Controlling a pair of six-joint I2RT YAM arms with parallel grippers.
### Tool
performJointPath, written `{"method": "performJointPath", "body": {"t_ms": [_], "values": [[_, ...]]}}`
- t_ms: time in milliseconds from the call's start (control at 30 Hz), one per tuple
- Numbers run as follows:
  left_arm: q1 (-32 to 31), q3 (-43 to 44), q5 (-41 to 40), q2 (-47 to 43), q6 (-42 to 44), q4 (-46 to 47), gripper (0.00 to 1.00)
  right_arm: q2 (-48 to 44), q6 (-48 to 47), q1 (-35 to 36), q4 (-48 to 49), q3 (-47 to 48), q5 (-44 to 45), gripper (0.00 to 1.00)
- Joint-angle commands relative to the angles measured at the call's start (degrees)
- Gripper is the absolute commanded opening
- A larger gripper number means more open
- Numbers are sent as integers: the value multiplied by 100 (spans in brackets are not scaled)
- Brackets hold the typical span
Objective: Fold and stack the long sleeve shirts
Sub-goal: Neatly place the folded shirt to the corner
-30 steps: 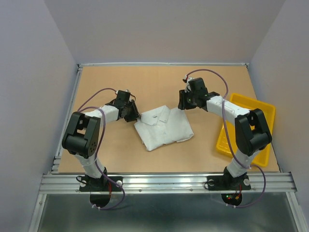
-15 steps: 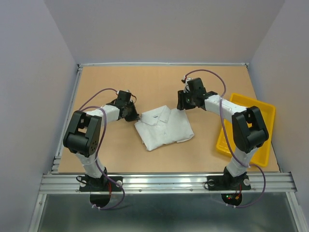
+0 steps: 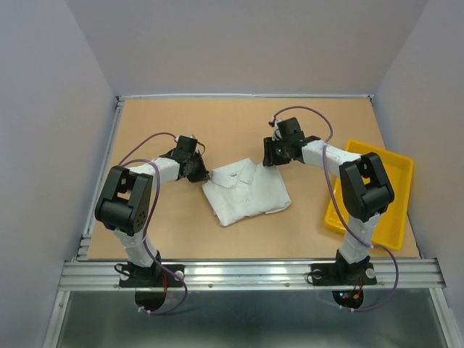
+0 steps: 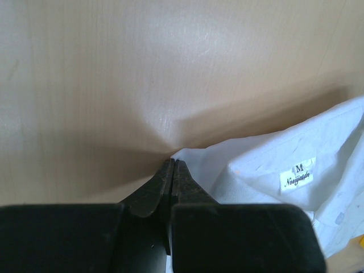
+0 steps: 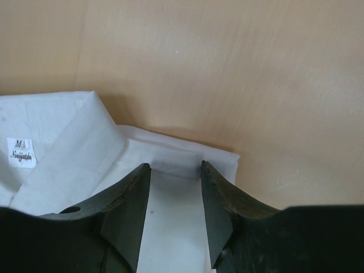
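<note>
One folded white long sleeve shirt (image 3: 246, 192) lies at the middle of the table, collar toward the far side. My left gripper (image 3: 199, 171) is at its far left corner. In the left wrist view its jaws (image 4: 172, 162) are pressed together on the pointed corner of the shirt (image 4: 267, 159), with a strip of white fabric showing between them. My right gripper (image 3: 268, 155) is at the far right corner. In the right wrist view it (image 5: 175, 166) stands open, its two fingers astride the shirt's (image 5: 62, 133) folded edge, fabric lying between them.
A yellow tray (image 3: 402, 187) sits at the right edge of the table, partly under the right arm. A metal rail (image 3: 246, 274) runs along the near edge. Grey walls enclose the far side and both flanks.
My left gripper's jaws have closed at the shirt's far left corner. The right gripper has shifted slightly left onto the far right corner. The shirt has not moved.
</note>
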Motion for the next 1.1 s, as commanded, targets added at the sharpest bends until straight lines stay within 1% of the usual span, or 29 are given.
{"method": "performJointPath", "body": {"t_ms": [0, 133, 233, 267, 300, 433, 800, 1067], "values": [[-47, -41, -102, 82, 110, -246, 6, 117, -13, -11, 114, 419, -75, 47], [-47, -93, -145, 65, 75, -246, 5, 170, 5, -11, 123, 367, -49, 43], [-47, -138, -154, 56, 31, -220, 4, 161, 22, -11, 140, 279, 31, 29], [-47, -155, -163, 56, 23, -211, 4, 153, 40, -2, 149, 261, 57, 19], [-47, -173, -181, 47, 5, -211, 3, 126, 40, -2, 158, 226, 109, 13], [-47, -199, -225, 21, -39, -220, 3, -75, 84, -11, 175, 121, 303, 1], [-38, -331, -383, -111, -232, -167, 3, -559, 532, -11, 166, -301, 1181, 1], [6, -384, -409, -155, -285, -158, 3, -472, 567, -20, 166, -284, 1323, 1]]}}
